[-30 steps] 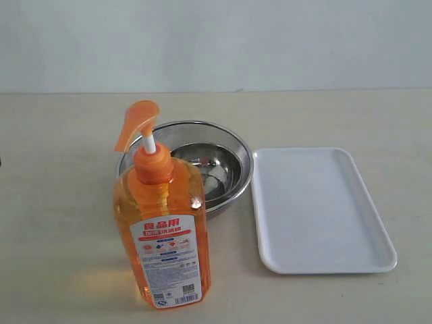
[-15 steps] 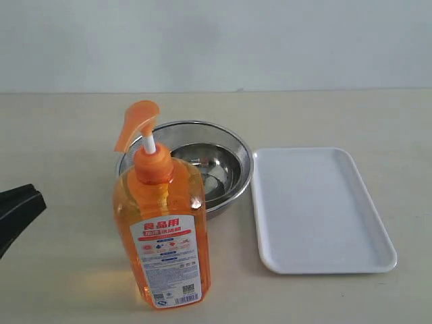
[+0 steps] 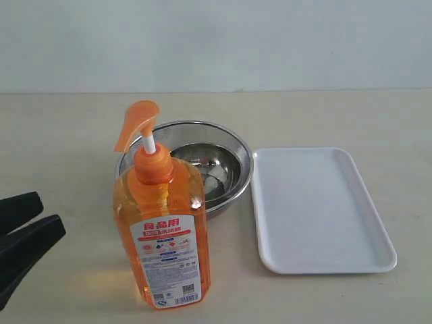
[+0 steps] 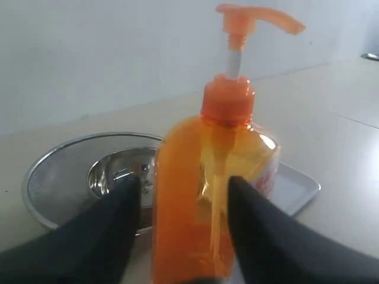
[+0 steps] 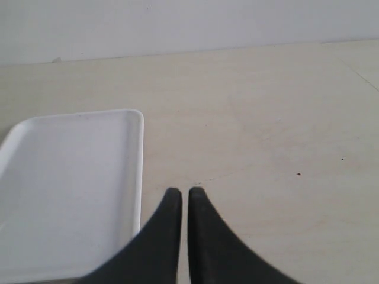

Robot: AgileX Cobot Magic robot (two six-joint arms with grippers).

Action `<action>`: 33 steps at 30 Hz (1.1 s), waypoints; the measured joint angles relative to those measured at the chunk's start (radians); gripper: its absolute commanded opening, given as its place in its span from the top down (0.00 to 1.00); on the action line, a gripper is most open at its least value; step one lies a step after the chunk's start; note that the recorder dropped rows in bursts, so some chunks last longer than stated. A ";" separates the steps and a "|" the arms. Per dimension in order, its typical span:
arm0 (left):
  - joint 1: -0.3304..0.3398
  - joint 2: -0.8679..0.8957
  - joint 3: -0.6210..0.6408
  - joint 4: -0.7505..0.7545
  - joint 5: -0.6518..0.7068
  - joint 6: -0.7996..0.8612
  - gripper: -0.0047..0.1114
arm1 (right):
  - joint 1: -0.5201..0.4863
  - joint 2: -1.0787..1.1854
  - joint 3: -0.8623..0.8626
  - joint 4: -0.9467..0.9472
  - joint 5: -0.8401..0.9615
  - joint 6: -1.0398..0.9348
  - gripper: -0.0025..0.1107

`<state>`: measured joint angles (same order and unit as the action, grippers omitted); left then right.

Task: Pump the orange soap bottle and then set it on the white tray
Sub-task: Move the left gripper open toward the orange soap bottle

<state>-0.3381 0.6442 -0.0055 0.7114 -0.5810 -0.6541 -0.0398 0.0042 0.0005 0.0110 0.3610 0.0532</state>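
Observation:
The orange soap bottle (image 3: 165, 229) stands upright near the table's front edge, label facing the exterior camera, pump head (image 3: 138, 121) raised. My left gripper (image 3: 50, 214) is open at the left edge, some way left of the bottle and not touching it. In the left wrist view the bottle (image 4: 201, 195) fills the gap ahead of my left gripper (image 4: 182, 183). The white tray (image 3: 317, 209) lies flat to the bottle's right with nothing on it. My right gripper (image 5: 183, 192) is shut on nothing, held well above the table; the exterior view does not show it.
A round steel mesh bowl (image 3: 202, 162) sits directly behind the bottle and touches the tray's left side; it shows past the bottle in the left wrist view too, as the bowl (image 4: 77, 171). Bare tabletop (image 5: 266, 136) stretches beyond the right gripper.
My left gripper has come in from the left edge of the exterior view toward the bottle; both fingers show now. Bottle, bowl and tray have not moved.

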 measured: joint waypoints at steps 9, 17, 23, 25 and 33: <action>0.000 0.093 0.000 0.007 -0.022 -0.004 0.26 | 0.000 0.000 0.000 0.000 0.000 0.000 0.97; 0.000 0.226 0.000 0.008 -0.151 0.086 0.26 | 0.000 0.000 0.000 0.000 0.000 0.000 0.97; 0.000 0.268 0.000 0.008 -0.189 0.195 0.26 | 0.000 0.000 0.000 0.000 0.000 0.000 0.97; 0.000 0.268 0.000 0.008 -0.212 0.233 0.26 | 0.000 0.000 0.000 0.000 0.000 0.000 0.97; 0.000 0.268 0.000 -0.008 -0.242 0.287 0.25 | 0.000 0.000 0.000 0.000 0.000 0.000 0.97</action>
<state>-0.3381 0.9120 -0.0055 0.7030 -0.8229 -0.3675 -0.0398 0.0042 0.0005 0.0110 0.3610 0.0532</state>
